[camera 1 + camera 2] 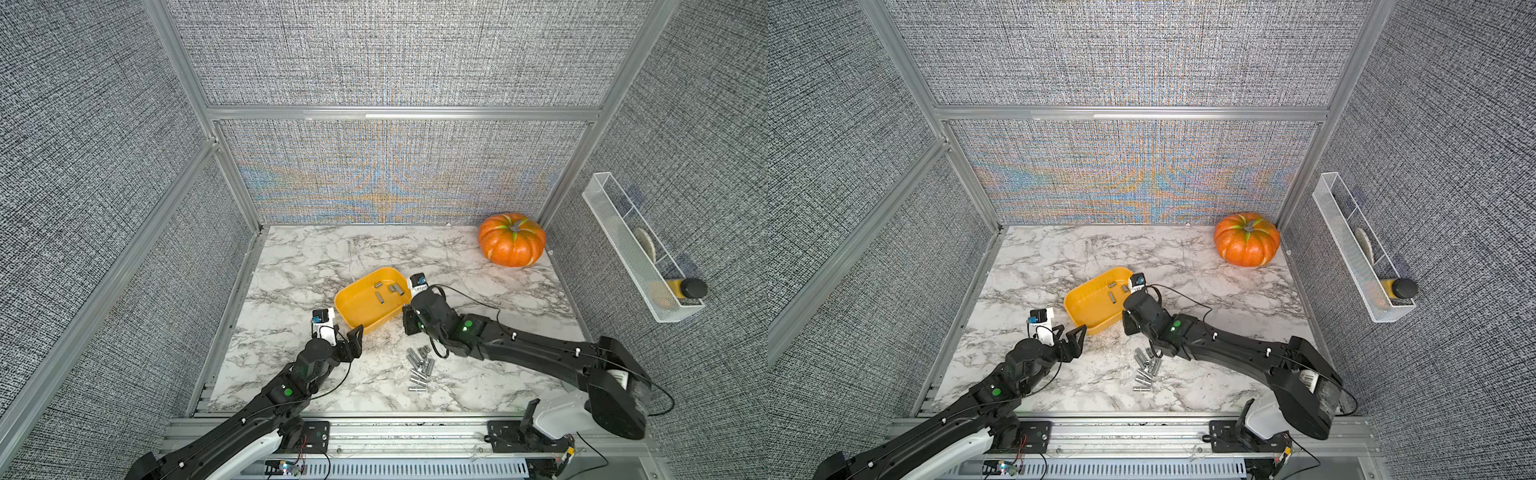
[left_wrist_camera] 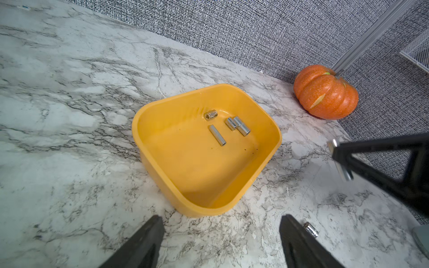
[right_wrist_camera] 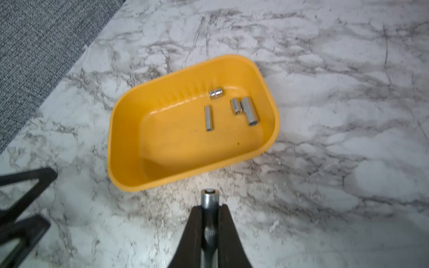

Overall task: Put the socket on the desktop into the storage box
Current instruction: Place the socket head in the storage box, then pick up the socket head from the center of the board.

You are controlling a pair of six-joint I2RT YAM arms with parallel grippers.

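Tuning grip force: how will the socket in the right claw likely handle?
The socket looks like polished metal: probably rigid, dense and slippery. Its round barrel would likely roll if released on the flat storage box floor.

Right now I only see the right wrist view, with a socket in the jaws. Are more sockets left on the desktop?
Observer: Yes, a pile of sockets lies on the desktop close beside the right arm.
Operator: Is the left gripper carrying one?
Observer: No, it is open and empty, near the storage box.
Operator: Anything beyond the box?
Observer: A pumpkin in the far right corner.
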